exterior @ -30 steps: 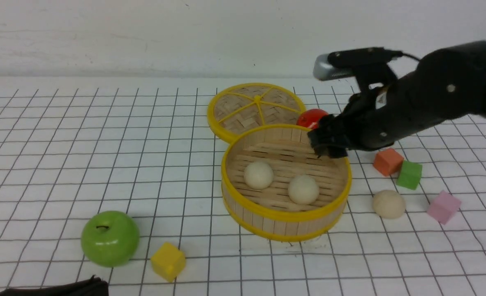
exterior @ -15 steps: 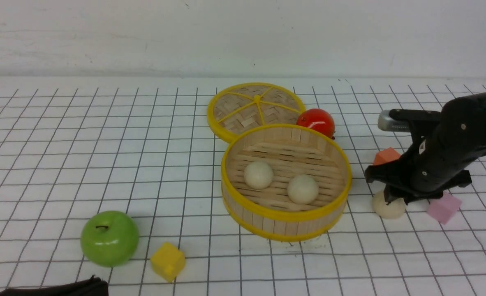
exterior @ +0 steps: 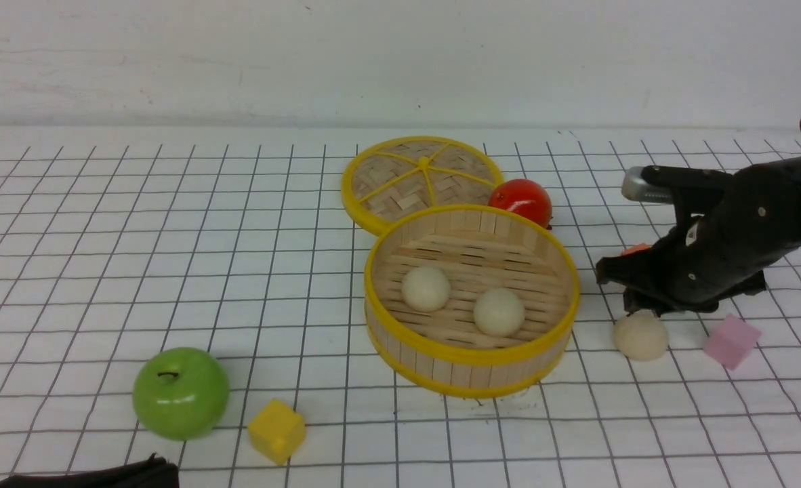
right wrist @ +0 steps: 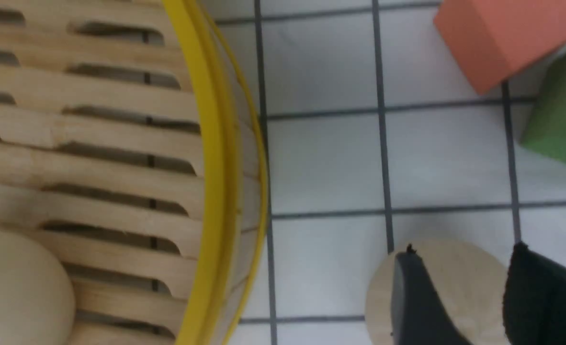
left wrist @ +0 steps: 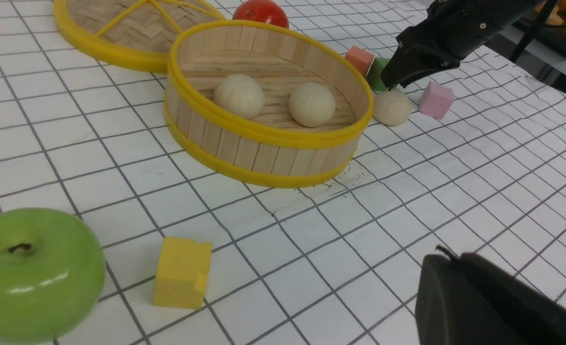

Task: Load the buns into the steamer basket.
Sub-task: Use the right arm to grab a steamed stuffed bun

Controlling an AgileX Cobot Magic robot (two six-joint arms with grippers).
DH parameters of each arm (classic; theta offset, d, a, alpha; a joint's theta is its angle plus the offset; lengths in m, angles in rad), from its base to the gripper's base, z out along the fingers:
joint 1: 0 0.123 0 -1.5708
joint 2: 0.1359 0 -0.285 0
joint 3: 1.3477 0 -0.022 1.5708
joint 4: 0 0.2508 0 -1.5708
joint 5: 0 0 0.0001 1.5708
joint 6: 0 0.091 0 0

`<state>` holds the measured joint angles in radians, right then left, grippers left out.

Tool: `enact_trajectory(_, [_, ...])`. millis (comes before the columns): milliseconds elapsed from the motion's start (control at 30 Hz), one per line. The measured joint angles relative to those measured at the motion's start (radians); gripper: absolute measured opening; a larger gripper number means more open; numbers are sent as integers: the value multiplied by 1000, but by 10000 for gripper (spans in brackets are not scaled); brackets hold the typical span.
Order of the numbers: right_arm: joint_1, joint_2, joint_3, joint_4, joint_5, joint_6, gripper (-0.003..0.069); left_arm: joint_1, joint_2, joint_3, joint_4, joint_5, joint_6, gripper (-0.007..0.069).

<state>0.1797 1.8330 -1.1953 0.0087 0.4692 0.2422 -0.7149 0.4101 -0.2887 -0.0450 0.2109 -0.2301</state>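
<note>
The steamer basket (exterior: 471, 356), a round bamboo tub with yellow rims, stands mid-table with two cream buns (exterior: 426, 288) (exterior: 499, 312) on its slatted floor. Just right of it, on the table, lies another bun (exterior: 640, 335). My right gripper (exterior: 634, 306) hovers right over that bun's top. In the right wrist view its fingertips (right wrist: 410, 258) stand apart above the bun (right wrist: 474, 287), which spreads wider than the gap, so nothing is held. My left gripper (left wrist: 448, 256) is shut and empty, raised at the near left edge.
The flat woven lid (exterior: 422, 177) leans behind the basket, with a red fruit (exterior: 521, 201) beside it. A green apple (exterior: 181, 393) and yellow cube (exterior: 276, 430) sit near left. A pink cube (exterior: 731, 341), orange cube (right wrist: 493, 38) and green cube (right wrist: 563, 124) crowd the loose bun.
My right arm swung from over the basket's far rim to the right and down onto the loose bun, its jaws narrowing. It has since risen slightly, and the bun has stayed on the table.
</note>
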Motion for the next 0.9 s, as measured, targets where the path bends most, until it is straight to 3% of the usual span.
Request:
enact_trajectory(433, [0,45,0,-9,9,-1,258,0,0,0,0,0,0,20])
enact_trajectory(567, [0,45,0,-9,15,-2,183,0,0,1,0,0,0,20])
enact_trajectory(700, [0,32,0,-20,26,-25,24,0,0,0,0,0,0,20])
enact_trajectory(900, [5,-71,-10,-18,67,-43,3,0,0,0,0,0,0,20])
